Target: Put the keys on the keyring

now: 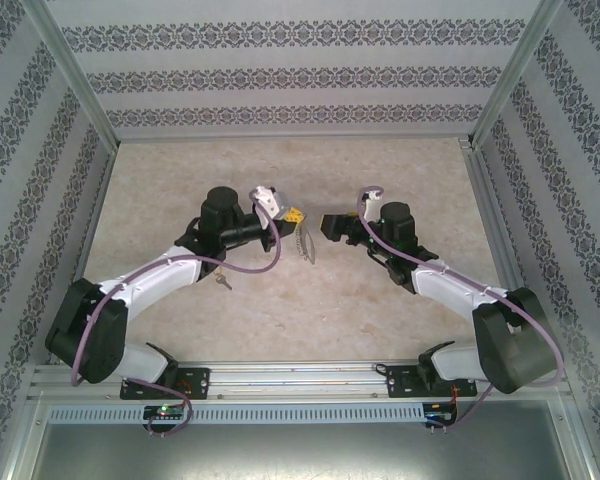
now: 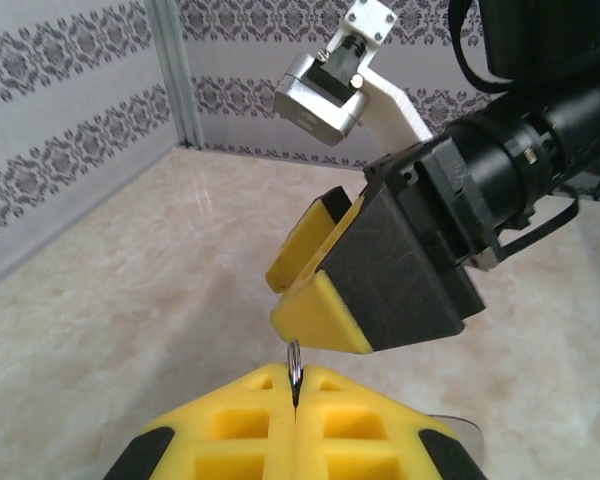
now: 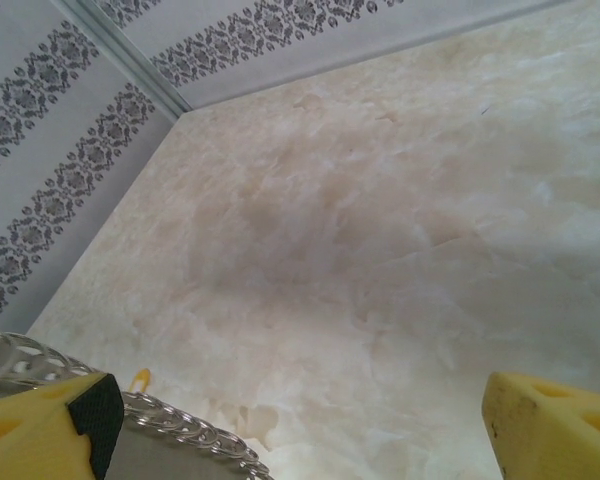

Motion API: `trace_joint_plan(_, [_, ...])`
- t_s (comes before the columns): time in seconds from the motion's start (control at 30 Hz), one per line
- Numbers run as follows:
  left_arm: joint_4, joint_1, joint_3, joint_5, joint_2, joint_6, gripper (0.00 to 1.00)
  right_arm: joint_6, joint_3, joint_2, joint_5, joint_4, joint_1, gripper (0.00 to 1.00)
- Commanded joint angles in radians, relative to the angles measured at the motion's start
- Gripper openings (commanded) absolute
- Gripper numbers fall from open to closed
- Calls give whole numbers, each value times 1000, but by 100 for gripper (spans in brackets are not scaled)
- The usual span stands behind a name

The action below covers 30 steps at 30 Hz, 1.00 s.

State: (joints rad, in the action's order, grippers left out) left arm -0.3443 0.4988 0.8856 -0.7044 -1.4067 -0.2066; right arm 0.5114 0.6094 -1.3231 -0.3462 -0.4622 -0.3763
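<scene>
My left gripper [image 1: 293,216] is raised over the table's middle and is shut on the keyring [image 1: 305,245], which hangs below it with its chain. In the left wrist view a thin edge of the keyring [image 2: 294,368] sticks up from between the closed yellow pads [image 2: 250,420]. My right gripper [image 1: 327,226] faces it at close range, open, and its yellow fingers [image 2: 320,312] hover lower than the ring. In the right wrist view the silvery chain [image 3: 185,432] lies beside the left finger [image 3: 35,430]. One small key [image 1: 220,282] lies on the table by the left forearm.
A beige marble tabletop [image 1: 310,310] is fenced by patterned walls [image 1: 290,70] at the back and both sides. Metal corner posts [image 1: 75,90] stand at the back. The two arm bases sit on the rail [image 1: 300,380] at the near edge.
</scene>
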Motion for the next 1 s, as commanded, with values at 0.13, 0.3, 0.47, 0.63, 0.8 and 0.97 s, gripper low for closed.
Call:
trace_joint_plan(0.13, [476,13,163,-118,-19,43,0,54,3,63,-59,-40,45,91])
trace_joint_plan(0.3, [594,12,222,-196,-43,76,0,73,-8,85,-138,-52,57,89])
trace_joint_plan(0.47, [616,12,217,-215,-25,75,0,74,-16,106,-321,-87,72,80])
trace_joint_plan(0.63, [611,13,194,-218,3,66,0,73,-41,125,-488,-167,68,67])
trace_joint_plan(0.8, [529,12,151,-239,29,64,0,54,-65,118,-582,-225,53,51])
trace_joint_plan(0.97, [534,11,164,-263,23,31,0,73,-81,91,-609,-280,26,40])
